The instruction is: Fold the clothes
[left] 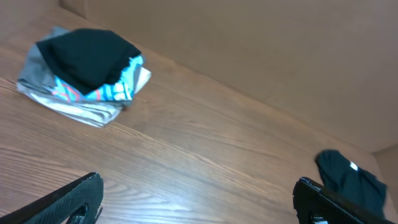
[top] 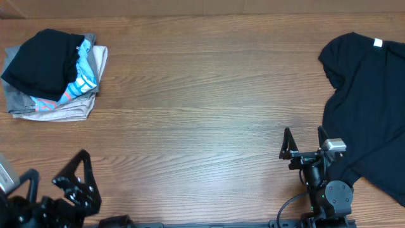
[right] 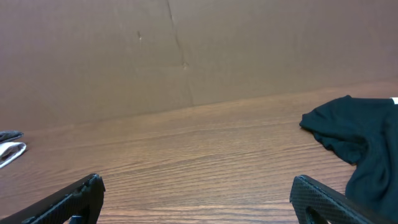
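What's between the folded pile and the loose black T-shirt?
Nothing but bare tabletop between the folded pile and the black T-shirt, shown in the overhead view.

The left gripper (top: 57, 162) is at the bench's (top: 190, 95) near left corner. It is angled toward the bench's far right, with its jaws spread wide and gripping nothing. The left arm (top: 25, 212) behind it lies along the bench's near edge.

The right gripper (top: 304, 130) stands by the near edge toward the bench's right side and points straight at the far edge. Its jaws are likewise wide apart and empty. The right arm (top: 329, 193) runs back from it over the near edge.

In each wrist view, two dark jaw tips show low and well apart above the bench.
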